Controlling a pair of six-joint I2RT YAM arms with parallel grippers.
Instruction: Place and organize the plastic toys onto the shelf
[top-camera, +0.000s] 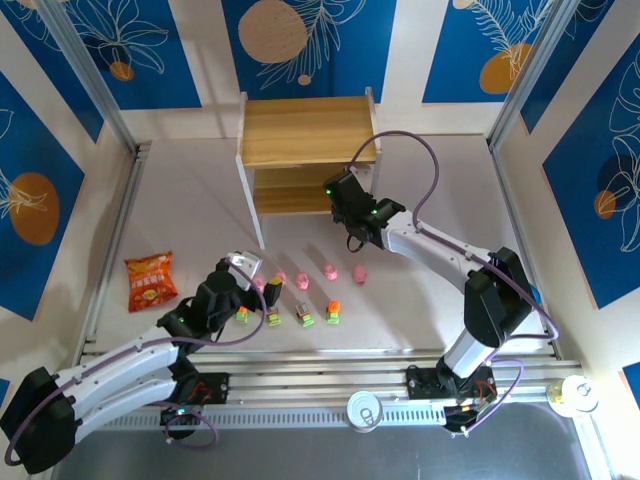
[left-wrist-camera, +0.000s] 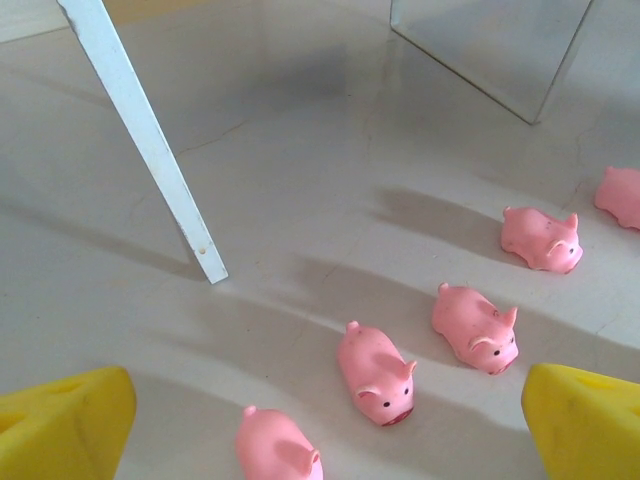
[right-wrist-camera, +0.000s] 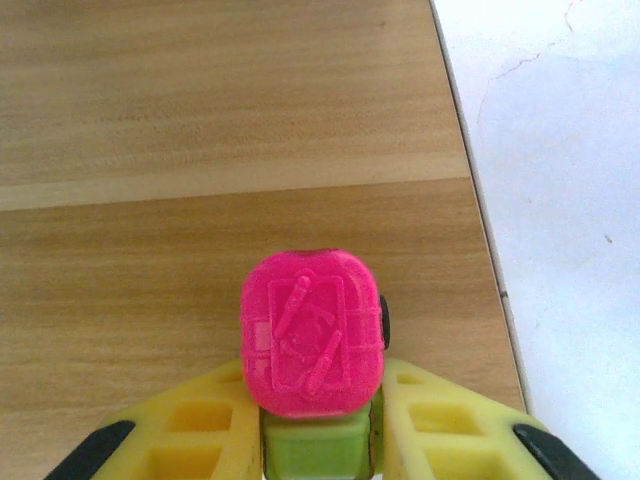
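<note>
The right gripper (right-wrist-camera: 318, 400) has its moulded yellow plastic fingers (right-wrist-camera: 200, 425) clenched on a blocky toy (right-wrist-camera: 312, 333). The toy has a rounded square hot-pink top embossed with raised lines and a smooth yellow-green base that sits between the fingers. It is held over the shelf (top-camera: 305, 130), whose boards are light wood with a fine straight grain, framed by white side panels and thin white legs. In the top view this arm reaches to the front of the lower tier. Whether the toy's base touches the wood cannot be told.

The left gripper (left-wrist-camera: 325, 440) is released, its yellow fingers (left-wrist-camera: 65, 425) spread wide above the pale, glossy worktop (left-wrist-camera: 300, 150), near one slanted white shelf leg (left-wrist-camera: 150, 140). Below it five smooth, rounded pink pigs lie in a diagonal line, each apart from the next: (left-wrist-camera: 277, 450), (left-wrist-camera: 377, 375), (left-wrist-camera: 477, 325), (left-wrist-camera: 543, 240) and (left-wrist-camera: 620, 195). They have small ears, dot eyes and flat snouts.

In the top view a row of four more blocky toys (top-camera: 305, 317) stands on the worktop nearer the arm bases than the pigs. A crinkled orange snack bag (top-camera: 150, 280) lies well to the left.
</note>
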